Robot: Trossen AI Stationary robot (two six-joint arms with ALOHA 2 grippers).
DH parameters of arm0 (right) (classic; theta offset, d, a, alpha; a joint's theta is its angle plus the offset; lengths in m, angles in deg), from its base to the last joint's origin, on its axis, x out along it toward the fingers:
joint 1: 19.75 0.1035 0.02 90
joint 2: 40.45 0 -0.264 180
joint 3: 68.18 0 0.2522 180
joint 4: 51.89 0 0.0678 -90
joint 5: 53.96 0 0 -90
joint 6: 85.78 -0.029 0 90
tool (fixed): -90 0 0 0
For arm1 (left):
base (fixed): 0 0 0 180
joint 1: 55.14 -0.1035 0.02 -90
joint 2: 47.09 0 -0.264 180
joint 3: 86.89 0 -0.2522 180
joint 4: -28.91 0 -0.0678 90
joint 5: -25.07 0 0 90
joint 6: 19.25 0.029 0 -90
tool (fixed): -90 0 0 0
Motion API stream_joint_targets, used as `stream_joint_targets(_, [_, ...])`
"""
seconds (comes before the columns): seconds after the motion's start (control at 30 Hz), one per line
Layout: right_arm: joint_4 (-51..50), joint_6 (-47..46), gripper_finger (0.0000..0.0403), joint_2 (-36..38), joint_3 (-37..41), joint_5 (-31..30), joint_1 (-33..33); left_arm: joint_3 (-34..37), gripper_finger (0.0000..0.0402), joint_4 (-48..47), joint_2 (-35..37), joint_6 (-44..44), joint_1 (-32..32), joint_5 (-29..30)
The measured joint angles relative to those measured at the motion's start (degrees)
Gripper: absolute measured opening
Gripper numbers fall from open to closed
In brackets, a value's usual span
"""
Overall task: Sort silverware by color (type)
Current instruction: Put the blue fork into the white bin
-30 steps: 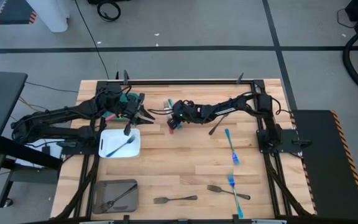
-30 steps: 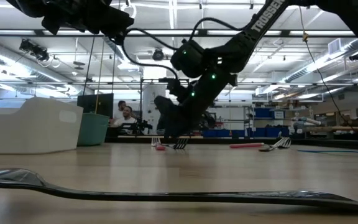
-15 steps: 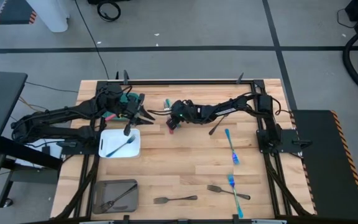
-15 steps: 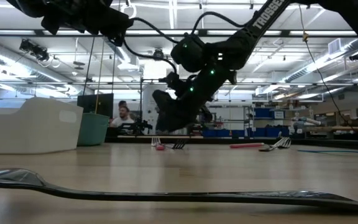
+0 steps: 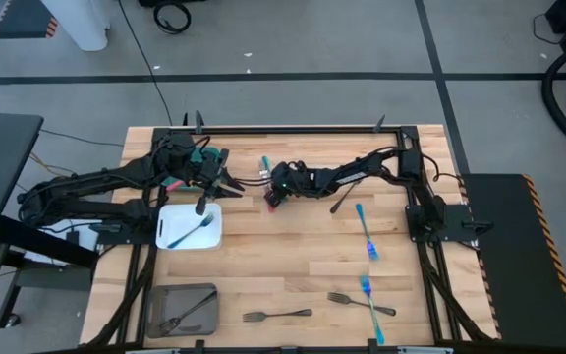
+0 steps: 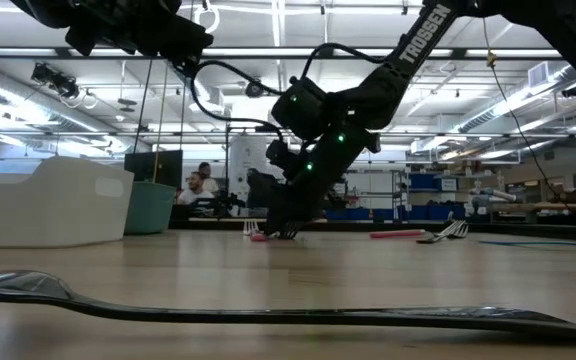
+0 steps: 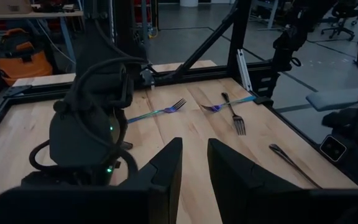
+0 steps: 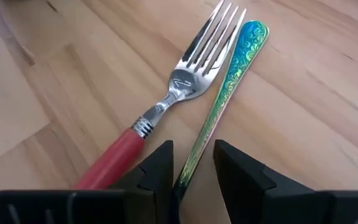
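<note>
Right pincer [image 8: 190,163]: fingers slightly apart, low over the worktop [image 8: 303,124], straddling the iridescent blue-green utensil [image 8: 224,93].
Red-handled fork [image 8: 166,106]: just beside that pincer.
Left pincer [image 7: 193,163]: fingers apart, empty.

Middle of the high view is crowded: the left gripper [image 5: 226,183] and right gripper [image 5: 271,192] nearly meet, so there's barely a gap between them. The white bin [image 5: 189,226] blocks the space just below the left one. Bare table [image 5: 293,261] lower center is wide open, with 2 blue forks [image 5: 365,232] lying off to the right.
</note>
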Motion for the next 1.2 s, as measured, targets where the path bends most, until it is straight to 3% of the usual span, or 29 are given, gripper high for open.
stream_joint_targets(0.4, [-2.7,-2.01,0.0118,-0.57,-0.32,0.8,-1.58,0.0,0.0086,0.03,-0.02,0.06,0.0,0.01])
stream_joint_targets(0.67, [-3.44,-0.07,0.002,-0.61,-0.2,1.24,-1.82,0.0,0.0086,-0.09,-0.02,0.07,0.0,0.0])
stream_joint_targets(0.97, [-3.6,1.62,0.002,0.0,-0.11,1.58,-2.31,0.0,0.0086,-0.86,-0.02,0.13,0.0,0.01])
stream_joint_targets(1.2, [-7.61,5.8,0.0018,4.5,0.33,1.62,-2.65,0.0,0.0086,-1.17,-0.02,0.17,-0.01,0.02])
